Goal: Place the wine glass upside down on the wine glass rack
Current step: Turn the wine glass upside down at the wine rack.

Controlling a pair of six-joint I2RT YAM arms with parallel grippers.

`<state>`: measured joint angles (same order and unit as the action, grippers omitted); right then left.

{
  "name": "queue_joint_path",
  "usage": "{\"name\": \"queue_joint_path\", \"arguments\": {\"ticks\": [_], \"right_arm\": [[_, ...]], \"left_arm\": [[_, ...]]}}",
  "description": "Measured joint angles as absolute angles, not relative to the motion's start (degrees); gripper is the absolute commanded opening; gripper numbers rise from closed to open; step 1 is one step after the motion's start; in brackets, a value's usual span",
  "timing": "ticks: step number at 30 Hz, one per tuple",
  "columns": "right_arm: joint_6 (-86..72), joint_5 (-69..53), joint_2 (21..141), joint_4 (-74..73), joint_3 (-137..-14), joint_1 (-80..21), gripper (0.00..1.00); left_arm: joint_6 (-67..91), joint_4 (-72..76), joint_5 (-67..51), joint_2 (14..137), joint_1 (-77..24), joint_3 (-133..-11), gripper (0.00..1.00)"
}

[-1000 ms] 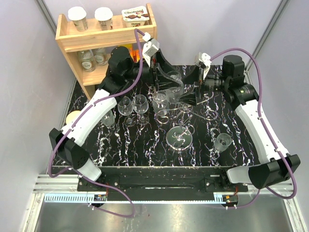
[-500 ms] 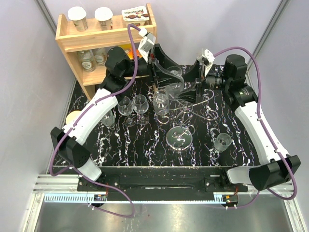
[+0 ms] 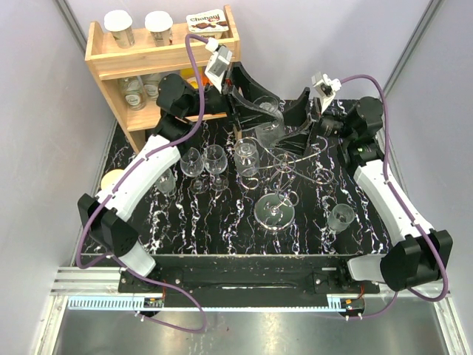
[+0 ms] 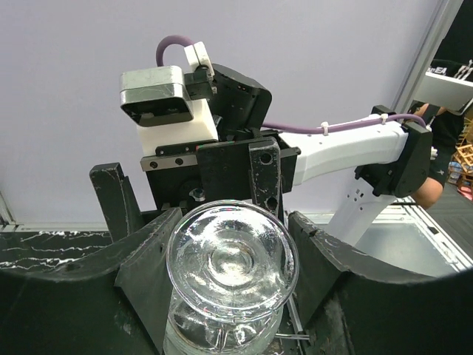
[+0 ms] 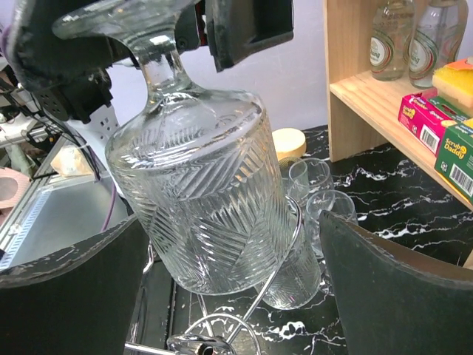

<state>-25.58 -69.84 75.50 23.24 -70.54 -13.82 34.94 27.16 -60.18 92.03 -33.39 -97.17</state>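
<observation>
Clear, leaf-cut glass is catching the light: the wine glass [image 5: 199,200] is hanging upside down and slightly tilted in the air, over the far side of the wine glass rack [image 3: 274,212]. One curled wire arm is rising close beside its rim; I cannot tell whether they touch. The left gripper [image 4: 233,237] is clamping the glass's foot from the side. The right gripper [image 5: 233,274] is standing wide open, one finger on each side of the bowl, gripping nothing. Three other stemmed glasses [image 3: 216,157] are crowding the black marbled table [image 3: 222,229] just left of the rack, and a tumbler [image 3: 340,216] is standing to its right. Behind, a wooden shelf [image 3: 159,55] is holding bottles [image 5: 388,33] and sponge packs [image 5: 429,122].
</observation>
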Motion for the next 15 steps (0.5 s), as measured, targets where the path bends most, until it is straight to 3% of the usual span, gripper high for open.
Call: {"name": "queue_joint_path", "arguments": {"ticks": [8, 15], "right_arm": [[-28.6, -70.19, 75.53, 29.28, -70.04, -13.45, 0.99], [-22.15, -70.54, 75.66, 22.76, -71.81, -13.45, 1.0]], "left_arm": [[36.29, 28.69, -59.66, 92.03, -33.41, -97.17, 0.0], [35.09, 25.82, -59.07, 92.14, -33.5, -97.36, 0.0]]}}
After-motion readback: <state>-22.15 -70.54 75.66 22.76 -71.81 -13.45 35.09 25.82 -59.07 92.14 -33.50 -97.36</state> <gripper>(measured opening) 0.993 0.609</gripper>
